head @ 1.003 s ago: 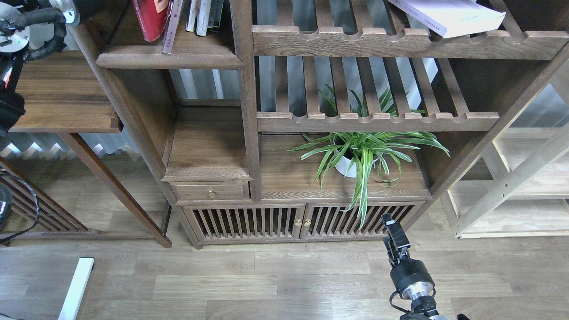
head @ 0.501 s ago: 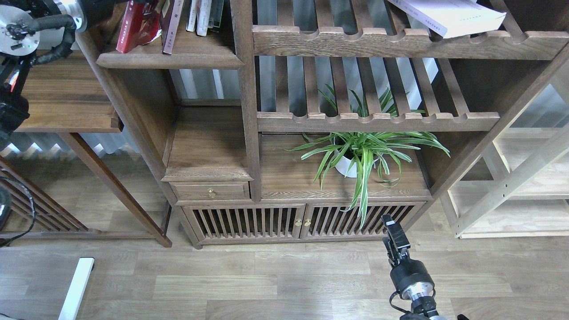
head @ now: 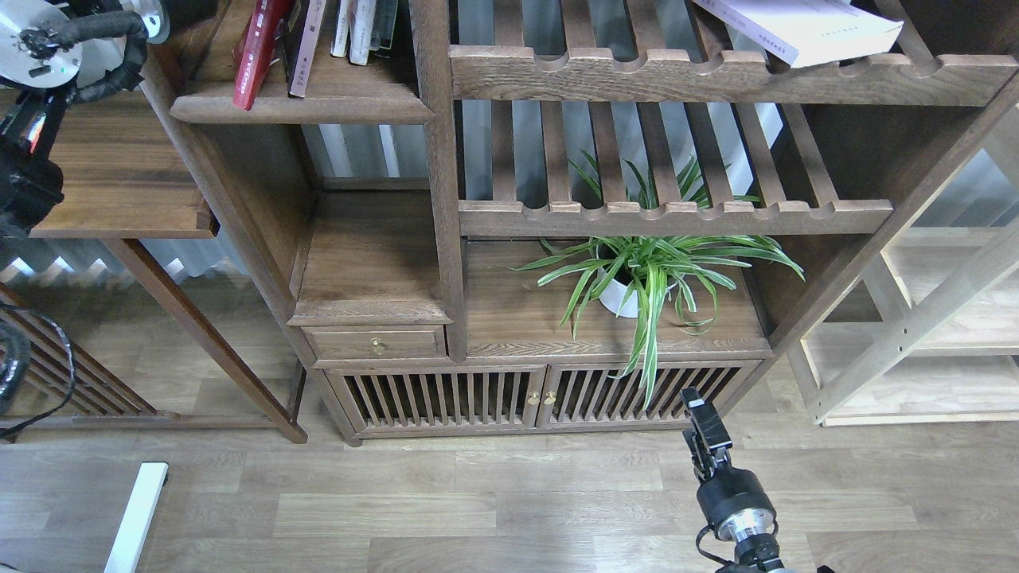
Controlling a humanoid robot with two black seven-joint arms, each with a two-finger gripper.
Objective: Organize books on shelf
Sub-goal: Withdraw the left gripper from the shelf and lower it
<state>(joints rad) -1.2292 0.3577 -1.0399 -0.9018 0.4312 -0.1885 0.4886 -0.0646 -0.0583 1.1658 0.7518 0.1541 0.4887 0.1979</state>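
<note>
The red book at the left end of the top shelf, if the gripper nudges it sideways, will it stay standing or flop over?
The red book leans and looks thin, so it would probably tip. Only its right side has neighbouring books, so it likely falls left.

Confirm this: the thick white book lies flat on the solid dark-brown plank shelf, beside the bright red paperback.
Not right. The head view shows the thick white book lying on the upper slatted rack with the scalloped front rail, on the right. The bright red paperback stands on the solid dark-brown plank shelf, far to its left.
</note>
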